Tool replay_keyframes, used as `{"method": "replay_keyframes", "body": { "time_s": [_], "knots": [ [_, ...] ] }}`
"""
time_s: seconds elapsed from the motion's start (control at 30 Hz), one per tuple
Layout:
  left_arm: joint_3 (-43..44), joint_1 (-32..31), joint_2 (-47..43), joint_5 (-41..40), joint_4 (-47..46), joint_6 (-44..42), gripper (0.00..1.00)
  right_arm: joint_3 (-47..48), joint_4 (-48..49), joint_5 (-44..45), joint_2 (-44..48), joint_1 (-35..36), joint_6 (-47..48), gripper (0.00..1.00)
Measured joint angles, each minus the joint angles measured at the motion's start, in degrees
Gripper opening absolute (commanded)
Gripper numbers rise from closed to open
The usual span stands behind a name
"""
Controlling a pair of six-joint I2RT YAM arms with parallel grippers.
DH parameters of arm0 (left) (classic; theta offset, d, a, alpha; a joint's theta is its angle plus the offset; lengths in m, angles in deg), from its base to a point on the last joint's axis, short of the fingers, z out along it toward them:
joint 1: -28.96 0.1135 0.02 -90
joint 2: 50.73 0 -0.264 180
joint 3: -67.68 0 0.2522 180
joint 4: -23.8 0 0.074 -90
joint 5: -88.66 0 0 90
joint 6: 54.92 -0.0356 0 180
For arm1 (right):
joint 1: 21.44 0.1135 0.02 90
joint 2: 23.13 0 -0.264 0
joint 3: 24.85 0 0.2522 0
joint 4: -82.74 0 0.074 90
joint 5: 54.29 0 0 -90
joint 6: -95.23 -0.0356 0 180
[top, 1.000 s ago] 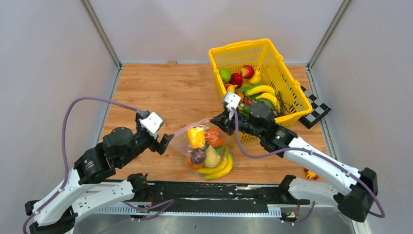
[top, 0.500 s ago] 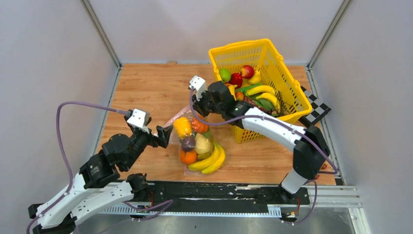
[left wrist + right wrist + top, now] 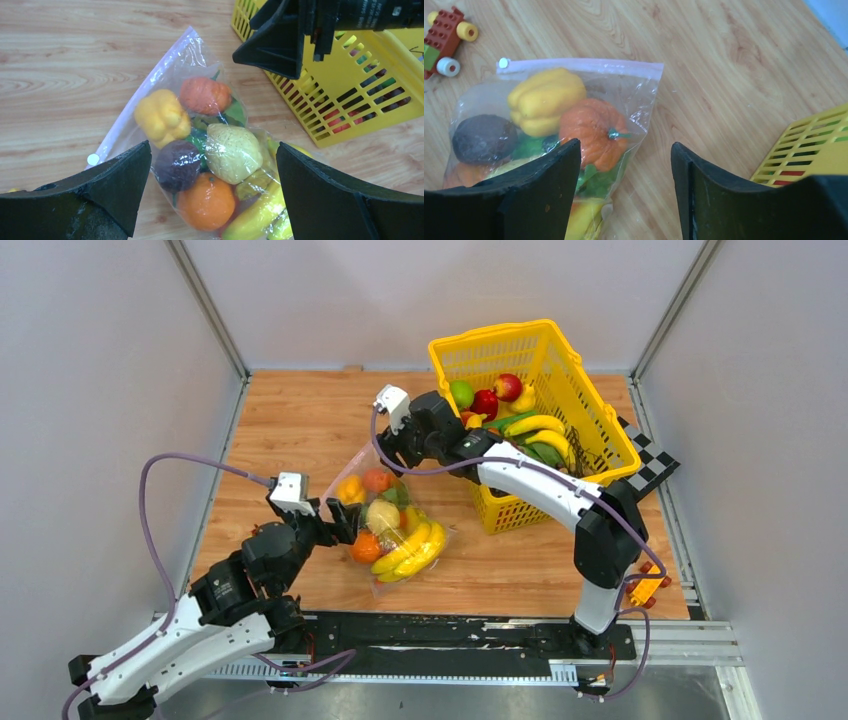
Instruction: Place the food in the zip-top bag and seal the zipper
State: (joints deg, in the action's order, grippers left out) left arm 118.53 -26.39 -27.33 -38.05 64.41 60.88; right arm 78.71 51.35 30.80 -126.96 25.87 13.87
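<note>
My left pincer (image 3: 212,150) is wide, my right pincer (image 3: 624,146) parted, both empty. The bag (image 3: 644,95) looks limp, slippery and lumpy with food (image 3: 544,100); I'd pinch along its stiffer zipper (image 3: 579,63).

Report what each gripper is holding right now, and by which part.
Nothing is held. The left gripper and right gripper both stand open above the zip-top bag, which lies on the table.
</note>
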Motion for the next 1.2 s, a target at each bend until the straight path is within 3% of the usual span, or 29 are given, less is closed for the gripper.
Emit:
{"method": "replay_keyframes", "body": {
  "time_s": [0.1, 0.3, 0.67, 0.97, 1.2],
  "knots": [
    [-1.11, 0.00, 0.02, -0.63, -0.11, 2.60, 1.00, -2.16, -0.15, -2.10, 0.94, 0.00, -0.94, 0.81],
    [-5.18, 0.00, 0.02, -0.02, -0.09, 9.73, 1.00, -11.30, -1.33, -5.01, 2.89, 0.00, -4.81, 0.81],
    [-11.04, 0.00, 3.85, 3.43, -1.66, 15.43, 1.00, -17.16, -2.73, -12.24, 2.97, 1.16, -9.99, 0.81],
    [-10.73, 0.00, 4.72, 3.87, -2.82, 14.47, 1.00, -25.55, -1.75, -6.43, 9.40, 8.48, -15.74, 0.85],
    [-4.13, 0.00, 5.53, 2.71, -0.83, 10.23, 1.00, -28.61, 1.29, -1.81, 23.52, 8.57, -15.21, 0.92]
  ]
}}
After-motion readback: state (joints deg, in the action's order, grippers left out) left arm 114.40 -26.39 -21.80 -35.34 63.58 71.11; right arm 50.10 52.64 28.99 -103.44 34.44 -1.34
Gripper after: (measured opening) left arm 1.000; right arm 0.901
